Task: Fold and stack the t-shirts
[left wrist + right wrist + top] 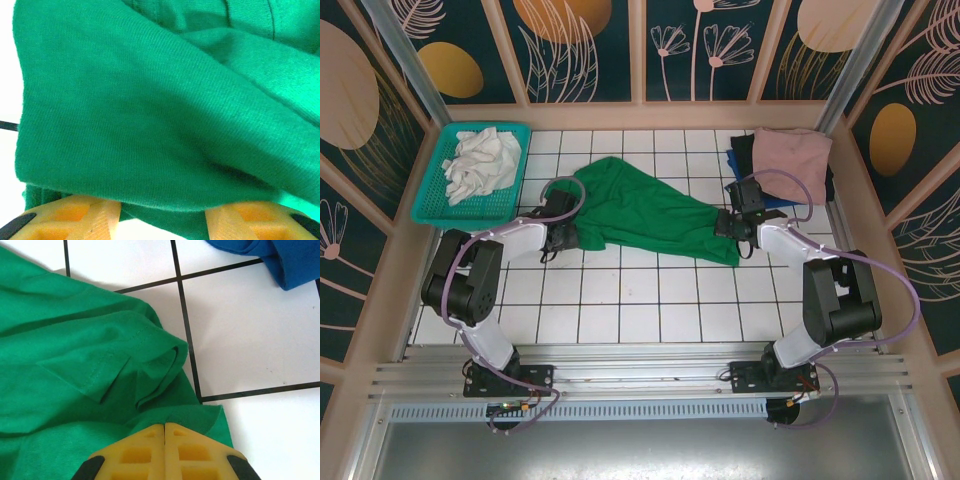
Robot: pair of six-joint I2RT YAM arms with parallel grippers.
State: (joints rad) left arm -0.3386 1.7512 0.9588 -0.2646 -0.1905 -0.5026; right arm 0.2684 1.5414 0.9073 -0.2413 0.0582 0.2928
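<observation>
The bright green t-shirt (650,210) lies crumpled and stretched across the middle of the tiled table. My left gripper (563,237) is at its left end. In the left wrist view its orange fingers (70,215) stand wide apart and open, with green cloth (150,100) draped over and between them. My right gripper (728,226) is at the shirt's right end, its yellow fingertips (164,426) pressed together on a fold of green cloth (75,365). At the back right sits a stack with the pink shirt (790,150) on top, black (743,150) and blue (775,200) beneath.
A teal mesh basket (430,205) with crumpled white cloth (480,160) stands at the back left. A corner of the blue shirt (280,260) lies just beyond my right gripper. White tiles (640,310) stretch in front of the green shirt. Wooden walls enclose the table.
</observation>
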